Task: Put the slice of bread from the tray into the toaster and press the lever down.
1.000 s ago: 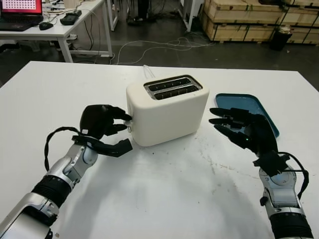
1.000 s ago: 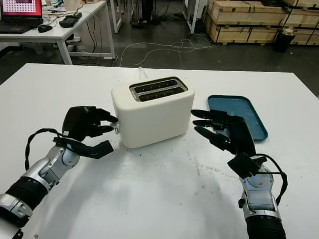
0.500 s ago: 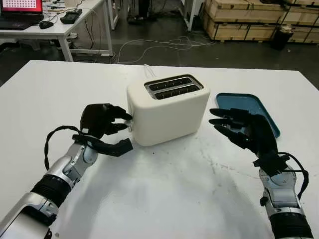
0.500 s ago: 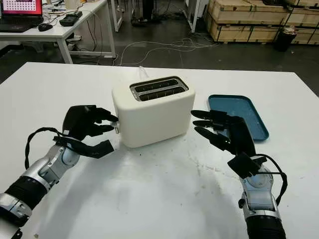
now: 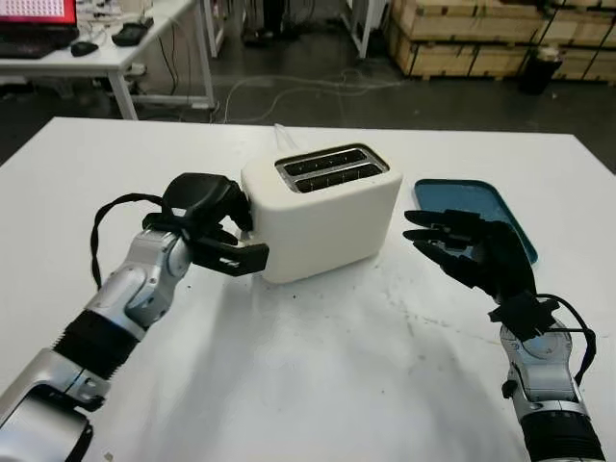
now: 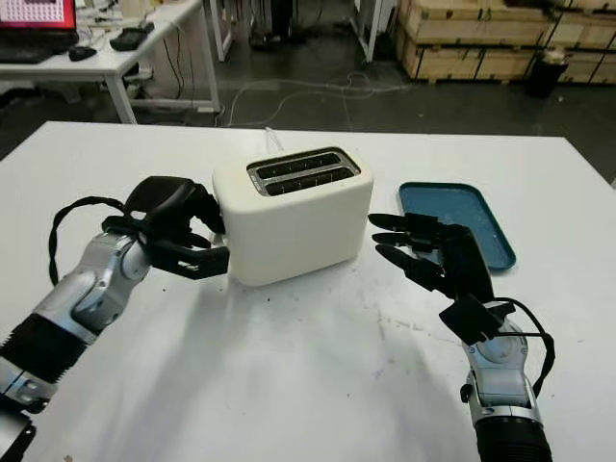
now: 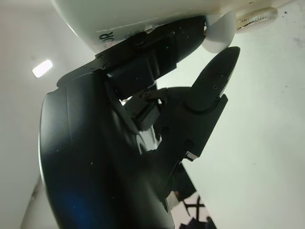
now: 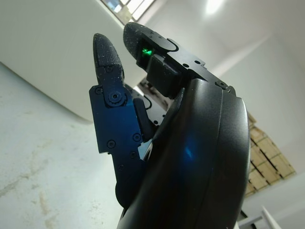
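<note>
I see the toaster (image 5: 322,212) blocked on its left end by my left hand (image 5: 207,217), pressed against it. Bare bench (image 5: 318,366) lies in front of the toaster; my open right hand (image 5: 472,252) hovers right of it, before the tray (image 5: 476,207).

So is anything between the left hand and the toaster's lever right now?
Nothing visible. The left hand is already against the end of the toaster, with its fingers at the lever. The right hand is open, beside the toaster's other end in front of the tray.
</note>
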You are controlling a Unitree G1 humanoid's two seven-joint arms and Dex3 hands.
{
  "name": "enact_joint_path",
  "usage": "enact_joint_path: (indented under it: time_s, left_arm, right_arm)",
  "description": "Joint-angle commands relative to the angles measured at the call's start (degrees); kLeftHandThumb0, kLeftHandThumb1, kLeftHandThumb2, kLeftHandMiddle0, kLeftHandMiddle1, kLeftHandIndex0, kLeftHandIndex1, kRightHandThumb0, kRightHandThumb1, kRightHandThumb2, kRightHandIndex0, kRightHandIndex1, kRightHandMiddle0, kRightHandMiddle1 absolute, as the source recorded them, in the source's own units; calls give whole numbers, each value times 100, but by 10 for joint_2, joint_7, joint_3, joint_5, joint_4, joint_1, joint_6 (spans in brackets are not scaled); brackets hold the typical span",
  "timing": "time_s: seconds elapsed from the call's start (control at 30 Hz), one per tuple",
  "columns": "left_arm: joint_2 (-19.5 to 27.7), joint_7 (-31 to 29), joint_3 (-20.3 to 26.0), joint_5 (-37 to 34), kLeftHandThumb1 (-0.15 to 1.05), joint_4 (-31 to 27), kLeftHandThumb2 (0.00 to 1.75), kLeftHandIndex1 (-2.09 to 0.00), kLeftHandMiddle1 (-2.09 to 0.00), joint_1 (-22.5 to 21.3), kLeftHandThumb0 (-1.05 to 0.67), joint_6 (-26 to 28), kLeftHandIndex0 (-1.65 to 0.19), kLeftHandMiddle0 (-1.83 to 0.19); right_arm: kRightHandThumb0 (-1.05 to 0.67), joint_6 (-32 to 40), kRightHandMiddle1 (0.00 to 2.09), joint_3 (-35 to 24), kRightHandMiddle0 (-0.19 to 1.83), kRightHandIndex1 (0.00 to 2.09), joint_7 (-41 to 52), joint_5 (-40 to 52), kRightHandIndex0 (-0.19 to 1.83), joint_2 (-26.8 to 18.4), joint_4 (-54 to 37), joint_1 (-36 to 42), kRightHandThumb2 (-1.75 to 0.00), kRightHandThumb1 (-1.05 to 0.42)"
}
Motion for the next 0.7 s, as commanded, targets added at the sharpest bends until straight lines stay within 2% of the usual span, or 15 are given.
enact_joint_path:
  time_s: [0.0, 0.13, 0.23, 0.27, 0.33, 0.4, 0.43, 0.47, 0.5, 0.53, 0.6, 0.67]
  left_arm:
    - [-115, -116, -133, -9, 73, 20, 0, -1, -129, 50, -20, -40, -132, -94]
    - [-112, -108, -128, -9, 73, 16, 0, -2, -136, 54, -20, -46, -133, -91]
    - [-99, -90, -122, -3, 71, -9, 0, -3, -145, 56, -22, -61, -136, -94]
    - [-90, -93, -120, 4, 72, -37, 1, -4, -149, 56, -22, -55, -137, -95]
    - [-73, -121, -108, 7, 74, -134, 1, -4, -152, 64, -23, -19, -137, -96]
    - [-64, -149, -99, -2, 77, -207, 2, -2, -143, 73, -27, 7, -129, -99]
    - [-74, -143, -111, 13, 78, -184, 1, -2, -137, 71, -27, 11, -129, -100]
    - [-85, -139, -121, 26, 74, -153, 1, -1, -135, 69, -28, 14, -121, -103]
    - [-104, -134, -134, 31, 72, -90, 1, -1, -134, 67, -28, 9, -117, -102]
    - [-123, -119, -145, 37, 69, -31, 1, -4, -116, 71, -21, 1, -123, -101]
    - [-156, -115, -160, 45, 66, 57, 0, -7, -110, 73, -18, -5, -130, -98]
    - [-175, -128, -161, 48, 67, 95, 1, -5, -107, 68, -18, -3, -127, -91]
  right_arm:
    - [-49, 5, 0, 3, 98, 14, -7, -3, 105, 2, 1, -9, -9, -92]
    - [-48, 6, 0, 2, 99, 15, -9, -4, 106, 2, 4, -11, -8, -92]
    - [-49, 9, 1, 2, 99, 15, -9, -5, 106, 0, 2, -11, -8, -92]
    - [-49, 9, 1, 2, 99, 15, -9, -5, 106, 0, 1, -10, -8, -92]
    - [-49, 9, 1, 2, 99, 15, -9, -6, 105, -1, 2, -10, -8, -92]
    - [-49, 13, 0, 2, 99, 15, -9, -6, 105, -1, 1, -8, -8, -92]
    - [-49, 15, 0, 2, 99, 15, -9, -5, 105, -1, 0, -8, -8, -92]
    - [-49, 17, 0, 2, 99, 15, -9, -5, 105, -1, 0, -7, -8, -92]
    - [-48, 18, 0, 1, 98, 15, -8, -3, 105, 0, 0, -7, -7, -92]
    - [-47, 18, 0, 1, 98, 15, -8, -2, 105, 0, 1, -7, -7, -92]
    - [-46, 18, 0, 0, 98, 16, -8, -1, 105, -1, 3, -7, -7, -92]
    - [-46, 20, 0, -1, 98, 16, -7, 0, 105, -2, 2, -6, -7, -92]
